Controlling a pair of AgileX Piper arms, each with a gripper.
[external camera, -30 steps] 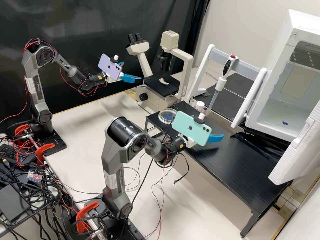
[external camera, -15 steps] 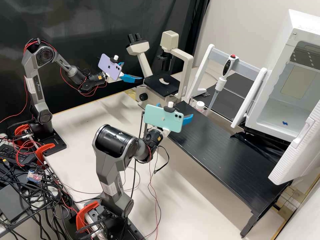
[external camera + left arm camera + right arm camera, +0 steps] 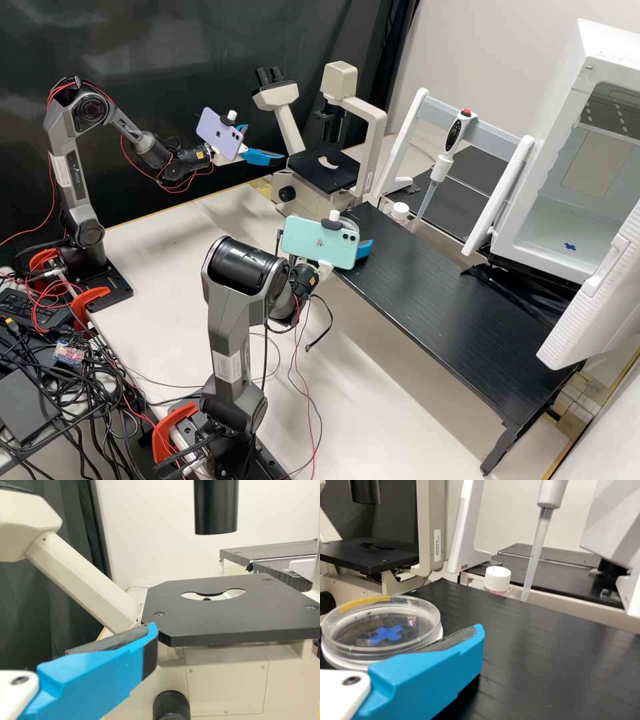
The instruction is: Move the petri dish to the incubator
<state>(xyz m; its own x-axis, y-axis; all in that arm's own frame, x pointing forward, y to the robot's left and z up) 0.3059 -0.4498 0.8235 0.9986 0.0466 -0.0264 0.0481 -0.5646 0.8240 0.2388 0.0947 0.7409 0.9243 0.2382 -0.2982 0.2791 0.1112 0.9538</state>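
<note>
My right gripper (image 3: 364, 249) is low at the left end of the black raised table (image 3: 427, 313), partly hidden by its turquoise phone. In the right wrist view, the right gripper (image 3: 472, 647) is open, and one blue finger overlaps the near side of the clear round petri dish (image 3: 380, 625), which has a blue cross inside. Whether that finger touches the dish I cannot tell. My left gripper (image 3: 265, 143) is open and empty before the microscope; in the left wrist view, the left gripper (image 3: 145, 640) shows one finger near the stage. At the right, the white incubator (image 3: 553, 230) stands open.
The microscope (image 3: 325, 170) stands behind the table's left end. A white-capped bottle (image 3: 497, 579) and a pipette (image 3: 440, 167) on its stand are just behind the table. The incubator's open door (image 3: 600, 293) juts over the table's right end.
My right arm has swung left from over the middle of the table to the petri dish's end, then dipped slightly. The left arm has kept still.
</note>
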